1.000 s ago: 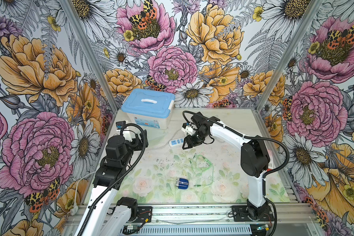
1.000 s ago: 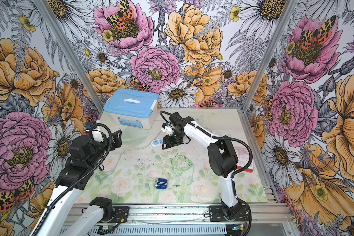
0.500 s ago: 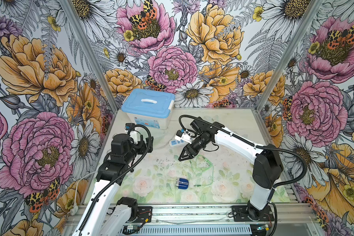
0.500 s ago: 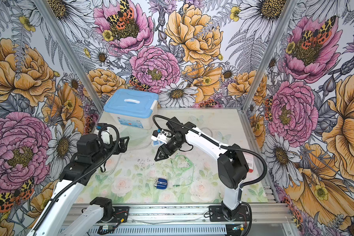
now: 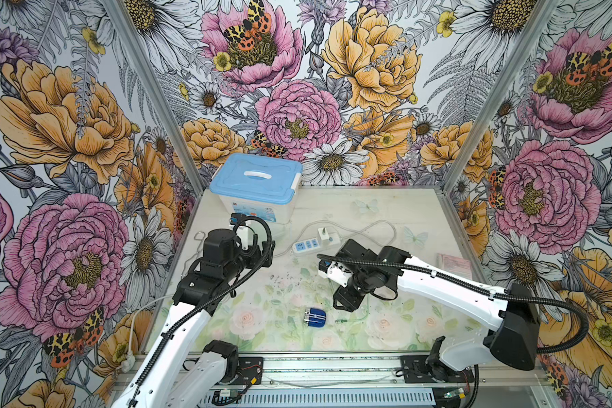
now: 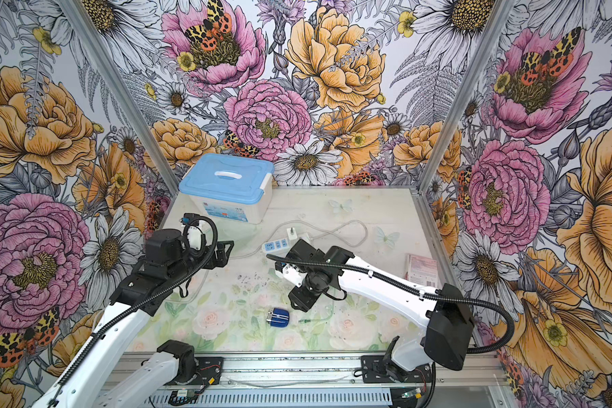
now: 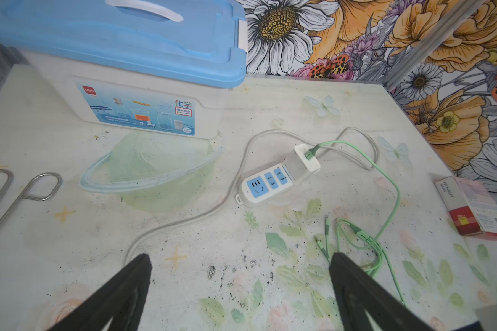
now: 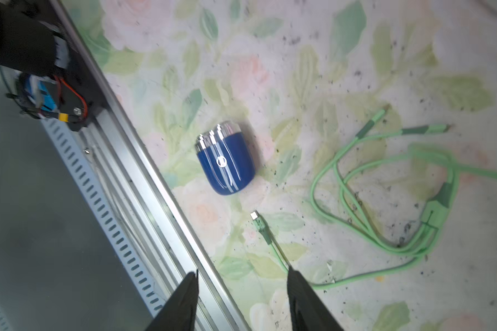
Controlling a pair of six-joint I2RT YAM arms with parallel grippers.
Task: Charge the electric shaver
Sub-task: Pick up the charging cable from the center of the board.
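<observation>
The electric shaver [image 5: 314, 317] [image 6: 278, 318] [image 8: 225, 162], dark blue with a silver head, lies on its side near the table's front edge. A green charging cable's loose plug [image 8: 254, 215] [image 5: 340, 320] rests just beside it, and the rest of the cable [image 8: 385, 200] loops away behind. My right gripper [image 5: 345, 303] [image 6: 299, 303] [image 8: 241, 275] hovers over the shaver and plug, open with nothing between its fingers. The left gripper [image 5: 264, 251] [image 7: 238, 258] is wide open over the table's left side and holds nothing. The cable's other end sits in a white adapter [image 7: 306, 157] on the power strip [image 7: 266, 183] [image 5: 306, 244].
A blue-lidded storage box [image 5: 255, 183] stands at the back left. A red and white carton [image 7: 471, 206] [image 5: 454, 263] lies at the right edge. Metal forceps [image 7: 12, 189] and clear tubing [image 7: 144, 172] lie at the left. The aluminium front rail [image 8: 127, 172] runs close to the shaver.
My right arm has swung from the power strip toward the front, now over the shaver and plug, its jaws a little narrower. The left arm has reached further in over the table.
</observation>
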